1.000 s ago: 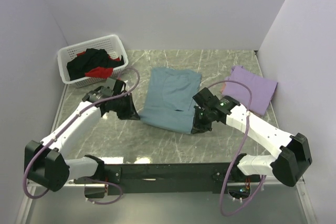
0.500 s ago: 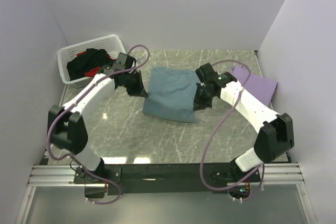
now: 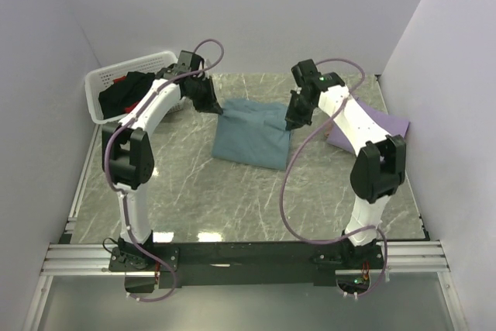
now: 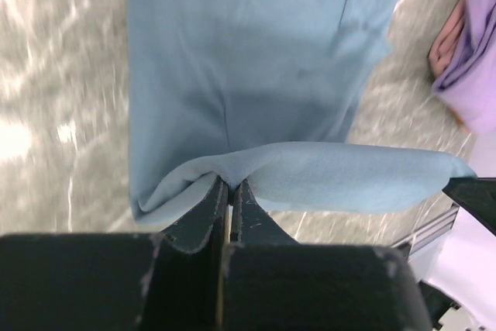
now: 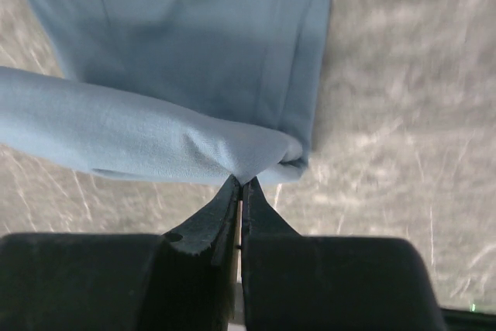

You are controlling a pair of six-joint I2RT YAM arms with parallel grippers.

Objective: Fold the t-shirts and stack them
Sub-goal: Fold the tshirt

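L gripper point(image 4: 230, 184): jaws pinched tight on a corner of the teal-blue t-shirt point(image 4: 248, 60). Cloth bunches right at the tips, and the lifted edge runs off to the right as a rounded fold above the flat part. R gripper point(image 5: 240, 182) is the same: jaws squeezed together on the opposite end of that fold, cloth puckered at the tips, raised roll stretching away to the left. Between the two grips the edge spans as one band, doubled over the rest of the shirt, which lies flat on the marble-look table point(image 3: 232, 199).

Top view: L gripper point(image 3: 217, 110) is at the shirt's far-left corner and R gripper point(image 3: 288, 123) at its far-right corner, w/ both arms reaching well fwd from their bases. The teal-blue t-shirt point(image 3: 252, 136) sits approx mid-table as a rough rectangle, near edge a bit skewed.

Lavender t-shirt point(image 3: 391, 125) lies flat on the table's right side, partly behind the R arm and apart from the teal one. L wrist view catches the lavender t-shirt point(image 4: 477, 75) at its right edge. White basket point(image 3: 97, 87) sits at the table's far-left corner, beside the L arm, w/ a black t-shirt point(image 3: 124, 97) heaped inside and a bit of red t-shirt point(image 3: 118, 81) showing at the top
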